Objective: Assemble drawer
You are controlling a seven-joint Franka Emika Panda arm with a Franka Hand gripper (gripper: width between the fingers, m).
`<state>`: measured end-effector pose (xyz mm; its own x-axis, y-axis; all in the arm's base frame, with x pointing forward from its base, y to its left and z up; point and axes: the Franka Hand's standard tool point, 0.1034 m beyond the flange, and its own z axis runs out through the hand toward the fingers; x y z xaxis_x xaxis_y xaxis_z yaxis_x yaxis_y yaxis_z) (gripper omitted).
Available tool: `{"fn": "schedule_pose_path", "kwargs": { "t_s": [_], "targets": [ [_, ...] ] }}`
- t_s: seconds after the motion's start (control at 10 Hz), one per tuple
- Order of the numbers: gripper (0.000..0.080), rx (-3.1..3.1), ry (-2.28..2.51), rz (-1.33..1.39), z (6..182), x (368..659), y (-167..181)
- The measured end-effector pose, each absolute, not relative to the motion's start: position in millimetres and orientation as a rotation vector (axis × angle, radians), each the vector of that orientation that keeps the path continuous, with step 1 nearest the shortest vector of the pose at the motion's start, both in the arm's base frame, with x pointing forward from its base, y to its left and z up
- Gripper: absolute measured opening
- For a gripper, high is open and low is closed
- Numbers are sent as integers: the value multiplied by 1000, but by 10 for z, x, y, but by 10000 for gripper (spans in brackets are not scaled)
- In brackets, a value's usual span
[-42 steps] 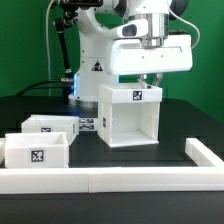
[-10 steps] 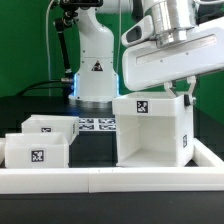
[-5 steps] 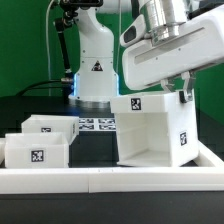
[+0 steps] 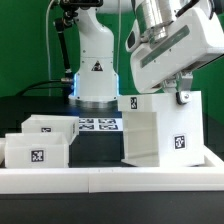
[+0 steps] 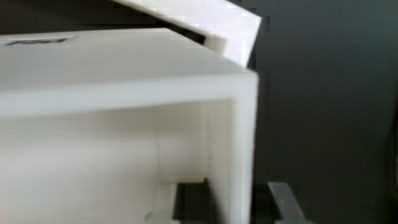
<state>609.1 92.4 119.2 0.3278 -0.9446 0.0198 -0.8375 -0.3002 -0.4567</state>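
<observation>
The big white open-fronted drawer case (image 4: 160, 130) stands at the exterior view's right, turned so that a tagged side wall faces the camera. My gripper (image 4: 183, 96) is shut on the top edge of its side wall. In the wrist view the case (image 5: 125, 110) fills most of the picture. Its wall runs down between my two dark fingertips (image 5: 281, 202), and the gripper (image 5: 235, 205) pinches it. Two small white drawer boxes sit at the exterior view's left, one in front (image 4: 35, 151) and one behind (image 4: 48, 125).
A low white rail (image 4: 100, 180) runs along the table's front and turns back at the right (image 4: 206, 153). The marker board (image 4: 98, 125) lies behind the boxes, before the arm's base (image 4: 95, 75). The table top is black.
The drawer case has moved with my gripper toward the exterior view's right and turned about its upright axis, so its open front now shows less and a side wall faces the camera.
</observation>
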Motion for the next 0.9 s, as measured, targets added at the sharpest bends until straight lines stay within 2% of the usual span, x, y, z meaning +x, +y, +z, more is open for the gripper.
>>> {"fn": "schedule_pose_path", "kwargs": {
  "t_s": [0.4, 0.9],
  "targets": [
    [60, -2038, 1778, -363, 1232, 6092, 898],
    [62, -1937, 1859, -307, 1167, 6283, 926]
  ]
}}
